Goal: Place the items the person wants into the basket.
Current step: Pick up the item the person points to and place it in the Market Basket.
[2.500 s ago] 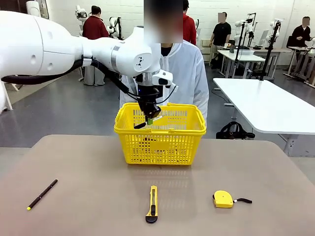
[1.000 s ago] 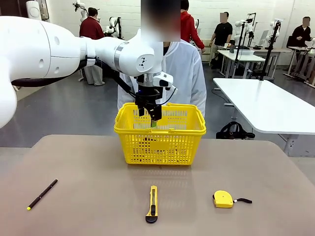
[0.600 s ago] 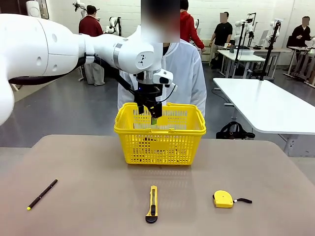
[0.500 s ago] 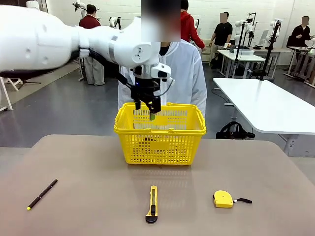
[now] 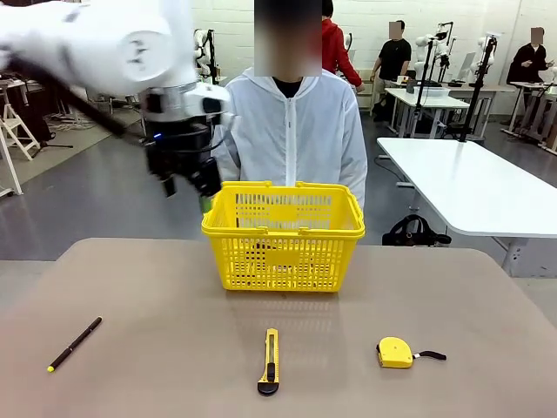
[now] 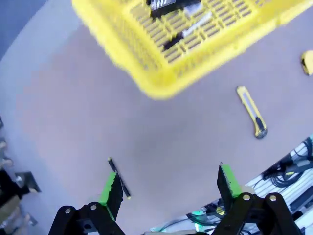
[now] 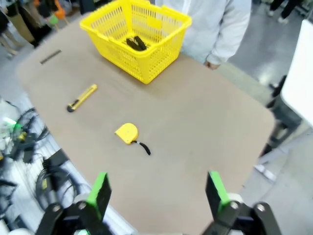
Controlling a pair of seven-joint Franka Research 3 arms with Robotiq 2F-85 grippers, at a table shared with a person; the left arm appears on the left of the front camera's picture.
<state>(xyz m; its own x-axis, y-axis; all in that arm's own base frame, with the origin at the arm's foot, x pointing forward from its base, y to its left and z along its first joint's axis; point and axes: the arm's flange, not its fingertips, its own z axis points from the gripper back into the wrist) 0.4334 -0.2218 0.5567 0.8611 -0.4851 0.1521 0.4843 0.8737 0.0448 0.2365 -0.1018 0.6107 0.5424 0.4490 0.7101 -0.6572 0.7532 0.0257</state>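
**Front view.** Left gripper (image 5: 190, 192) hangs in the air just left of the basket (image 5: 283, 259), about level with its rim. Its fingers are apart, with nothing between them. The basket stands upright at the far middle of the table (image 5: 148, 296). A person (image 5: 300, 131) in a white jacket stands right behind it. The knife (image 5: 269, 361) lies flat near the table's front edge, in front of the basket and well apart from it. A tape measure (image 5: 394, 353) lies to the knife's right. A thin black pen (image 5: 75, 344) lies far off to its left.

**Left wrist view.** Left gripper (image 6: 168, 188) has its fingers spread wide and empty, over bare table. The basket (image 6: 146, 73) is blurred at the top. Through the lattice the marker (image 6: 191, 27), white barrel with a dark end, lies on the basket floor. A dark shape lies next to it; cannot tell what it is. The knife (image 6: 253, 111) is on the table outside the basket. The pen (image 6: 119, 177) shows close by one fingertip. The tape measure (image 6: 308, 62) is at the right edge.

**Right wrist view.** Right gripper (image 7: 157, 191) is high over the table's near edge, fingers spread wide, holding nothing. The basket (image 7: 146, 66) has dark things inside, too small to identify. The knife (image 7: 81, 98) and tape measure (image 7: 127, 132) lie on the table, apart from the basket. The person's sleeve (image 7: 222, 29) is at the far side.
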